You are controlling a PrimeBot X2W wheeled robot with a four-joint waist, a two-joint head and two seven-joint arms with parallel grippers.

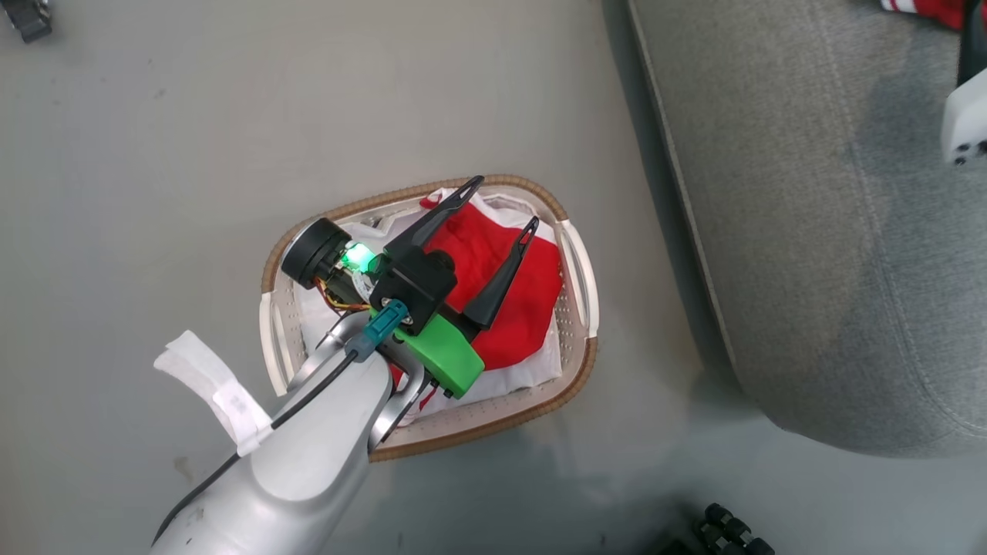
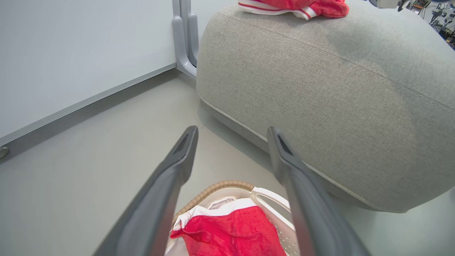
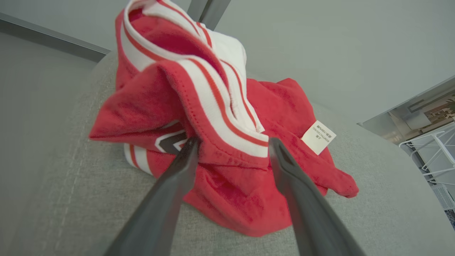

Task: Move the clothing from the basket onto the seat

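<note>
One red garment (image 1: 509, 285) with white trim lies in the white basket (image 1: 582, 277) on a white liner sheet. Above it hangs my left gripper (image 1: 506, 200), open, with its fingers pointing toward the basket's far rim; in the left wrist view the left gripper (image 2: 233, 131) holds nothing. A second red garment (image 3: 213, 124) with white stripes sits bunched up on the grey seat (image 3: 373, 213). My right gripper (image 3: 233, 145) is open, and its fingertips stand either side of a raised fold of that garment. The same garment (image 2: 295, 7) shows on top of the seat (image 2: 320, 89).
The seat (image 1: 833, 231) stands right of the basket, with a strip of grey floor between them. A pale part of my right arm (image 1: 964, 123) hangs over the seat's far right. A white wall panel and a grey post (image 2: 183, 39) rise behind the seat.
</note>
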